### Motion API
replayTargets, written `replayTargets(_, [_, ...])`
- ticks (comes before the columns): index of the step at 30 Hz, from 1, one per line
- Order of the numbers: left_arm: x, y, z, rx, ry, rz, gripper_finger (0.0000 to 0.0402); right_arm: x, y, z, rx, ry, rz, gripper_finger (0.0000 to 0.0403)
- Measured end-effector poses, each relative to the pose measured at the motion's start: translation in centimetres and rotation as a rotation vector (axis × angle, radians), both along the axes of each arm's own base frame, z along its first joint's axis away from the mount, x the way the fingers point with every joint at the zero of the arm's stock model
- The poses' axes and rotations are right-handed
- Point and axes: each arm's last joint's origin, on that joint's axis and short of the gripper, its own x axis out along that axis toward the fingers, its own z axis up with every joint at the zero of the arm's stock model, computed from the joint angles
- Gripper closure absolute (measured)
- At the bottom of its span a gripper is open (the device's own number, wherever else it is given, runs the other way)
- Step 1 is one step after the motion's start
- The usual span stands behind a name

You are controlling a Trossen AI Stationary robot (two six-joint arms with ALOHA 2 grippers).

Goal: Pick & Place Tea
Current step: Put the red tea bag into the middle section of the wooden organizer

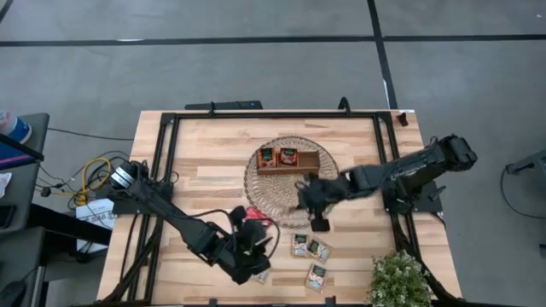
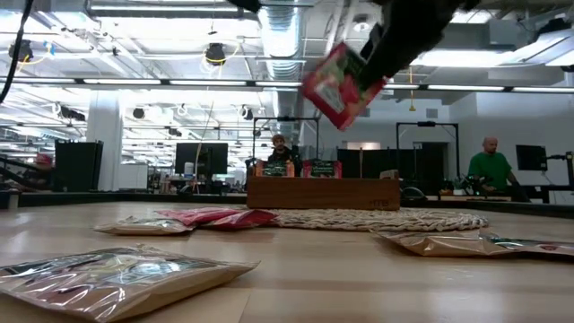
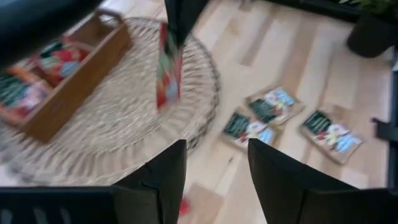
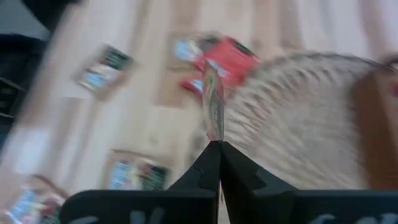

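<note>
My right gripper (image 1: 312, 203) hovers over the near edge of the round wicker mat (image 1: 273, 192), shut on a red tea sachet (image 2: 339, 85). That sachet also shows edge-on in the right wrist view (image 4: 213, 106). The brown wooden tray (image 1: 288, 159) rests on the mat's far part with sachets standing in it. My left gripper (image 3: 214, 168) is open above the table's near-left area (image 1: 247, 256) and touches nothing. Several pale sachets (image 1: 309, 248) lie flat on the table near the mat, and red ones (image 1: 249, 213) lie at its near-left rim. My right gripper pinches the red sachet between its two fingers by its upper edge (image 3: 168, 28), coming from above. The sachet hangs tilted below the fingers, lifted clear of the mat and table (image 2: 339, 85).
A potted plant (image 1: 399, 277) stands at the near right corner. Black frame rails (image 1: 166, 153) run along the table's left, far and right sides. One more sachet (image 1: 316, 276) lies near the near edge. People (image 2: 489, 166) show in the room beyond the table.
</note>
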Motion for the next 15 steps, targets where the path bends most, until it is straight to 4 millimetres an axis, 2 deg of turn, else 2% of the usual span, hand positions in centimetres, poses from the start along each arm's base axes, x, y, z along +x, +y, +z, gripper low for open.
replayTargets(7, [-2.0, 0.8, -0.1, 0.038, 0.089, 0.094, 0.0234, 0.0, -7.2, 3.6, -0.061, 0.133, -0.143, 0.0403])
replayTargets(10, [-2.5, 1.3, -0.5, 0.047, 0.133, 0.128, 0.0234, -0.2, -10.1, 5.4, -0.043, 0.124, -0.167, 0.0403])
replayTargets(13, [-2.6, 2.0, -1.2, 0.051, 0.192, 0.143, 0.0234, 0.0, -12.6, 6.3, -0.035, 0.144, -0.203, 0.0403])
replayTargets(15, [-2.5, 2.4, -1.4, 0.047, 0.209, 0.149, 0.0234, 0.3, -13.8, 6.3, -0.04, 0.216, -0.216, 0.0403])
